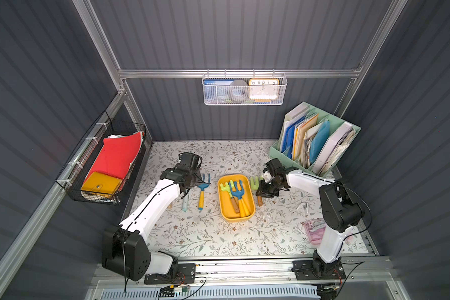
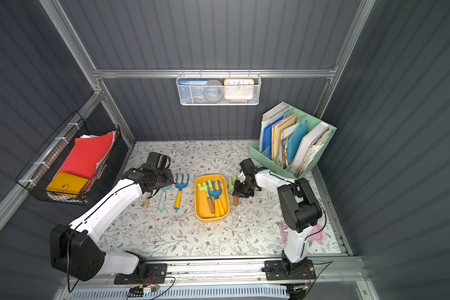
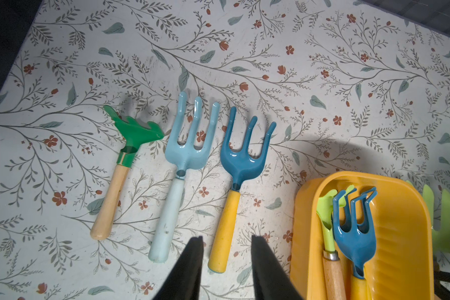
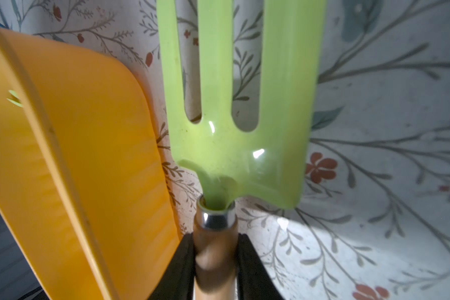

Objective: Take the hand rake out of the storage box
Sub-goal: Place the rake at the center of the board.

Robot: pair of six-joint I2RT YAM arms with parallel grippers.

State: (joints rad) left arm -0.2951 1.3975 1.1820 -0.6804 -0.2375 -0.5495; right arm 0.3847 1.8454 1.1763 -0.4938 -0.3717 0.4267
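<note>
Both top views put the storage box [image 1: 235,219] on the surface [image 1: 205,233], a blue hand rake [image 1: 238,191] lying across a lime rake [image 1: 225,187] inside. Left wrist: left jaws apart, empty, over a blue fork [image 3: 244,161]. Right wrist: right jaws clamped on a lime fork's [image 4: 244,161] wooden handle, just beside the box. I could nudge the box letting go, and crossed rakes may lift together.
</note>
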